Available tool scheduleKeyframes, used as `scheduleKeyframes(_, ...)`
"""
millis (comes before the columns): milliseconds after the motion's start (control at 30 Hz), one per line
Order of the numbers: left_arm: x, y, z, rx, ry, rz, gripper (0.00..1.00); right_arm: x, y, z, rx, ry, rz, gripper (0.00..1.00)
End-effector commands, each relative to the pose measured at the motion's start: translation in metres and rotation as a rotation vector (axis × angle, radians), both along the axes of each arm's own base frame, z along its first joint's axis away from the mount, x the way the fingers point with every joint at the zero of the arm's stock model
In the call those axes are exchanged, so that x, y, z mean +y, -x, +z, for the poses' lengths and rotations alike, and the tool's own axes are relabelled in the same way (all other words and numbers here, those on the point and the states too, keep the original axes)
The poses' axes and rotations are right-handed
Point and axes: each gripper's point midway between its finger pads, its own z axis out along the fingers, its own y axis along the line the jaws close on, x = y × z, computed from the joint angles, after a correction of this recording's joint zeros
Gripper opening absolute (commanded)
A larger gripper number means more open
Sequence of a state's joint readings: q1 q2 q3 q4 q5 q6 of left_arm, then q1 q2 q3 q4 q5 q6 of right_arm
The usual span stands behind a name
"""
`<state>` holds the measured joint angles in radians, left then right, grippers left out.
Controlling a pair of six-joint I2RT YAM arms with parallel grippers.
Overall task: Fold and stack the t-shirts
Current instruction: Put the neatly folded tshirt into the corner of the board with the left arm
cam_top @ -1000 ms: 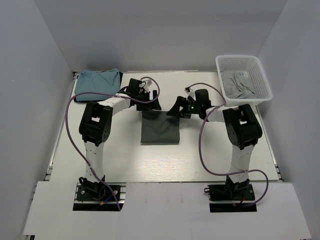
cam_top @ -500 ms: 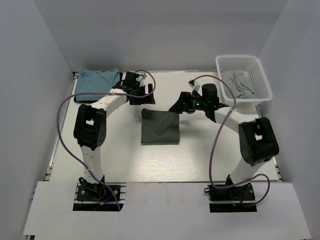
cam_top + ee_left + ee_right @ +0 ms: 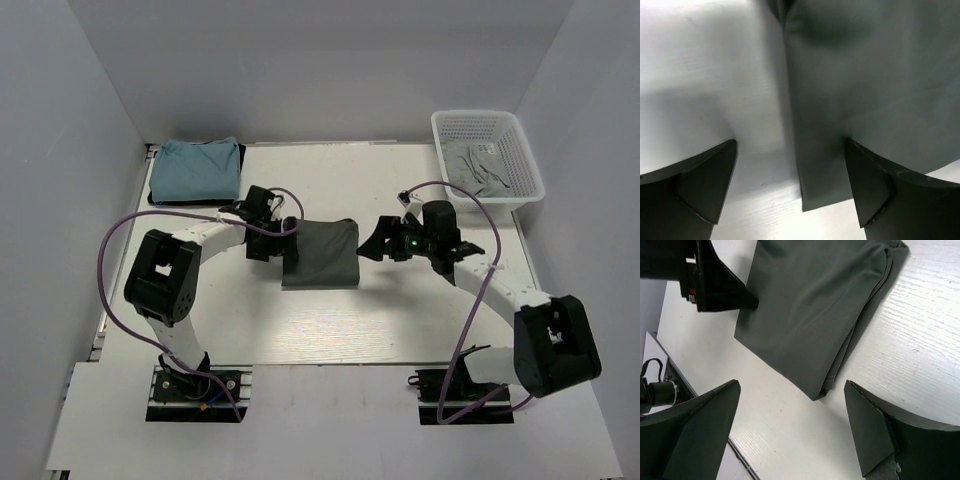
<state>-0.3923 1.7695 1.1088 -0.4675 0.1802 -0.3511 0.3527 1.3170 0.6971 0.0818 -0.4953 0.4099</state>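
In the top view, the dark grey-green t-shirt (image 3: 320, 254) lies folded as a flat rectangle in the middle of the table (image 3: 400, 310). The left gripper (image 3: 272, 243) is at its left edge and the right gripper (image 3: 372, 240) is just beside its right edge. The light teal-blue t-shirt (image 3: 195, 168) lies folded in the far left corner. The paler grey t-shirts (image 3: 480, 168) are crumpled inside the white mesh basket (image 3: 482, 114) at the far right. In the left wrist view, the left gripper (image 3: 790, 185) has its jaws spread wide and holds nothing. The folded edge of the dark shirt (image 3: 865, 75) runs between the two fingers. In the right wrist view, the right gripper (image 3: 790, 435) is also spread wide and holds nothing. The near corner of the dark shirt (image 3: 810, 305) lies between its fingers. One finger of the left gripper (image 3: 715, 280) shows at the shirt's other edge.
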Motion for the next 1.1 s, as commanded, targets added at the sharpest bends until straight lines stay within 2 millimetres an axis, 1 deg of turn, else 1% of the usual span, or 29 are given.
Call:
scheduleKeyframes(0,-0.024,-0.001,0.013,-0.056,0.071,-0.046,1.00,-0.007,0.000,0.015,-0.056,0.010,-0.034,0.90)
scheduleKeyframes(33,-0.021,-0.001,0.004,-0.038,0.051,-0.026,1.00,-0.010,0.000,0.018,-0.072,0.020,-0.054,0.90)
scheduleKeyframes(67,-0.019,-0.002,0.003,-0.041,0.042,-0.020,1.00,-0.011,0.002,0.015,-0.059,0.025,-0.054,0.90)
scheduleKeyframes(100,-0.018,-0.004,-0.004,-0.037,0.029,-0.014,0.98,-0.013,0.002,0.020,-0.078,0.027,-0.059,0.90)
scheduleKeyframes(133,-0.023,-0.007,-0.004,-0.040,0.030,-0.023,0.96,-0.016,0.002,0.019,-0.075,0.040,-0.072,0.90)
scheduleKeyframes(200,-0.020,-0.006,-0.021,0.009,-0.003,-0.018,0.94,-0.021,0.000,0.022,-0.091,0.055,-0.101,0.90)
scheduleKeyframes(233,-0.022,-0.003,-0.028,0.022,-0.018,-0.024,0.90,-0.022,-0.001,0.024,-0.099,0.058,-0.107,0.90)
scheduleKeyframes(267,-0.018,-0.004,-0.034,0.031,-0.046,-0.014,0.89,-0.024,-0.001,0.024,-0.101,0.061,-0.115,0.90)
scheduleKeyframes(300,-0.020,-0.005,-0.037,0.035,-0.059,-0.001,0.86,-0.026,-0.002,0.026,-0.114,0.068,-0.130,0.90)
scheduleKeyframes(333,-0.016,0.000,-0.048,0.058,-0.097,0.000,0.81,-0.027,-0.004,0.028,-0.122,0.068,-0.134,0.90)
scheduleKeyframes(367,-0.014,-0.001,-0.049,0.055,-0.107,0.021,0.78,-0.027,-0.004,0.030,-0.129,0.066,-0.137,0.90)
scheduleKeyframes(433,-0.014,0.003,-0.060,0.062,-0.154,0.024,0.70,-0.030,-0.006,0.028,-0.134,0.079,-0.146,0.90)
scheduleKeyframes(467,-0.011,0.001,-0.060,0.058,-0.164,0.041,0.67,-0.029,-0.006,0.028,-0.136,0.081,-0.144,0.90)
scheduleKeyframes(533,-0.014,0.005,-0.067,0.061,-0.209,0.028,0.61,-0.035,-0.002,0.022,-0.111,0.104,-0.159,0.90)
scheduleKeyframes(567,-0.013,0.007,-0.072,0.076,-0.235,0.043,0.53,-0.037,-0.004,0.021,-0.113,0.113,-0.173,0.90)
scheduleKeyframes(633,-0.006,0.011,-0.079,0.087,-0.311,0.044,0.51,-0.042,-0.006,0.023,-0.135,0.126,-0.203,0.90)
scheduleKeyframes(667,-0.008,0.011,-0.080,0.089,-0.329,0.045,0.45,-0.043,-0.007,0.024,-0.139,0.127,-0.211,0.90)
scheduleKeyframes(700,-0.004,0.014,-0.089,0.113,-0.357,0.045,0.43,-0.044,-0.007,0.025,-0.145,0.127,-0.219,0.90)
scheduleKeyframes(733,-0.006,0.018,-0.094,0.123,-0.365,0.035,0.40,-0.048,-0.009,0.026,-0.154,0.139,-0.239,0.90)
scheduleKeyframes(767,-0.006,0.015,-0.096,0.120,-0.372,0.047,0.28,-0.050,-0.009,0.025,-0.153,0.143,-0.243,0.90)
scheduleKeyframes(800,-0.003,0.016,-0.100,0.126,-0.386,0.048,0.26,-0.051,-0.008,0.023,-0.151,0.149,-0.252,0.90)
scheduleKeyframes(833,-0.003,0.013,-0.101,0.131,-0.403,0.051,0.18,-0.056,-0.010,0.024,-0.161,0.162,-0.279,0.90)
scheduleKeyframes(867,0.000,0.009,-0.098,0.122,-0.423,0.069,0.08,-0.058,-0.011,0.025,-0.168,0.168,-0.287,0.90)
scheduleKeyframes(900,0.008,0.004,-0.097,0.102,-0.472,0.096,0.00,-0.060,-0.011,0.024,-0.166,0.173,-0.294,0.90)
scheduleKeyframes(933,0.008,-0.005,-0.090,0.077,-0.484,0.107,0.00,-0.064,-0.014,0.025,-0.173,0.186,-0.319,0.90)
scheduleKeyframes(967,0.011,-0.011,-0.078,0.050,-0.500,0.121,0.00,-0.064,-0.014,0.025,-0.179,0.189,-0.318,0.90)
scheduleKeyframes(1000,0.014,-0.026,-0.063,-0.014,-0.526,0.142,0.00,-0.067,-0.015,0.025,-0.181,0.194,-0.334,0.90)
scheduleKeyframes(1033,0.019,-0.033,-0.051,-0.042,-0.540,0.157,0.00,-0.068,-0.015,0.024,-0.182,0.199,-0.337,0.90)
scheduleKeyframes(1067,0.025,-0.043,-0.030,-0.098,-0.562,0.188,0.00,-0.068,-0.016,0.022,-0.182,0.200,-0.340,0.90)
